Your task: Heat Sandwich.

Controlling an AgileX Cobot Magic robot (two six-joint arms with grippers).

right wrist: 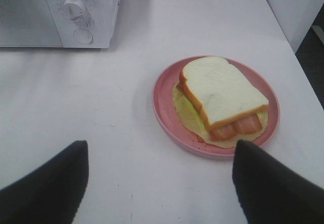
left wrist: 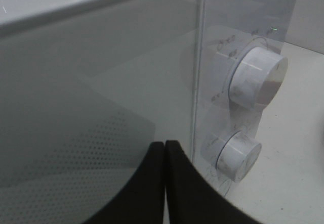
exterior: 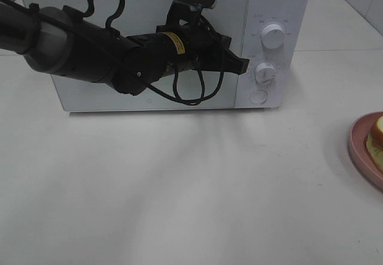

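Observation:
The sandwich [right wrist: 223,95], white bread with orange crust over green filling and red slices, lies on a round pink plate [right wrist: 164,102]; in the exterior view both sit at the right edge, sandwich [exterior: 377,134] on plate [exterior: 359,148]. My left gripper [exterior: 242,65] is shut and empty, its tips [left wrist: 165,148] close to the closed glass door [left wrist: 91,97] of the white microwave [exterior: 179,43], near the door's edge by the knobs. My right gripper [right wrist: 159,183] is open and empty, above the table short of the plate. It is out of the exterior view.
The microwave's control panel has two white knobs, upper [exterior: 273,36] and lower [exterior: 265,72], and a round button [exterior: 258,96]. The left arm [exterior: 78,46] stretches across the microwave front. A white table [exterior: 179,187] carries everything.

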